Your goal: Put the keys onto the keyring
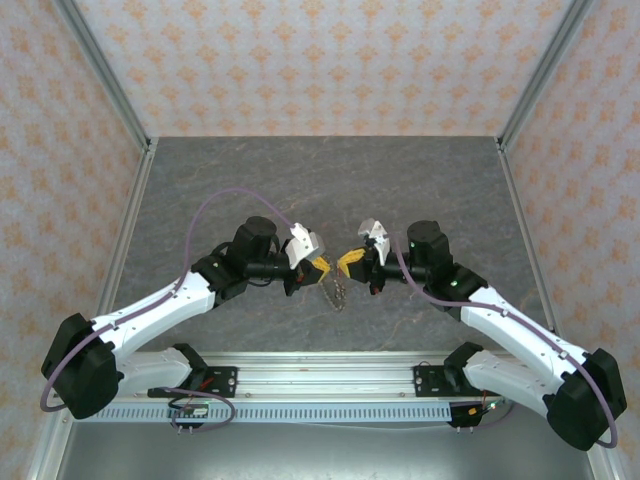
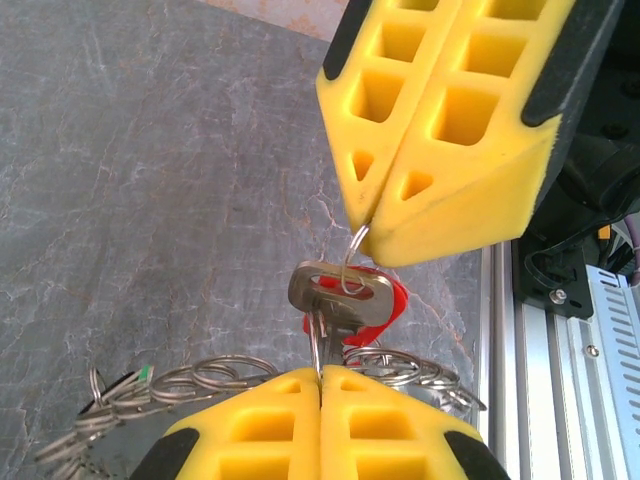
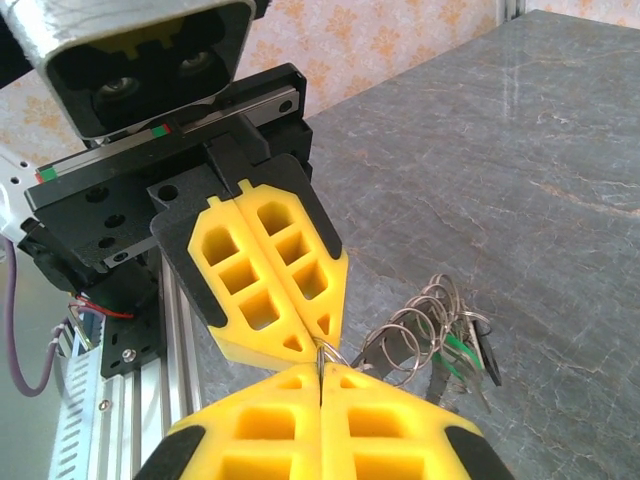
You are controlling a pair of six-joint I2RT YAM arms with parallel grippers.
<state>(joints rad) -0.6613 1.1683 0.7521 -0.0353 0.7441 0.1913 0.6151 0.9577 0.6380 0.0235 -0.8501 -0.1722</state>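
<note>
Right now you are mid-threading. Your left gripper [image 2: 320, 378] is clamped shut on a thin wire ring, beside the blade of a grey-headed key [image 2: 340, 290]. Your right gripper [image 2: 372, 225] is pinched shut on a thin wire loop [image 2: 352, 258] that passes through the hole in that key's head. The two meet above the middle of the table [image 1: 250, 180], toward its near side, with their fingertips just apart.

The keyring [image 2: 215, 375] reads as a string of coiled wire turns trailing from the grippers toward the near edge. Green-headed keys [image 3: 455, 355] dangle on it. Something red [image 2: 398, 298], likely another key, sits right behind the grey head.

Next, I judge, you need to work the head along the wire until it clears the split, holding the ring steady and the pinch firm.

I cannot tell whether the loop is one end of the keyring or a separate ring. Its upper part is buried between the right fingers, and the blade's tip is hidden behind the left ones.
</note>
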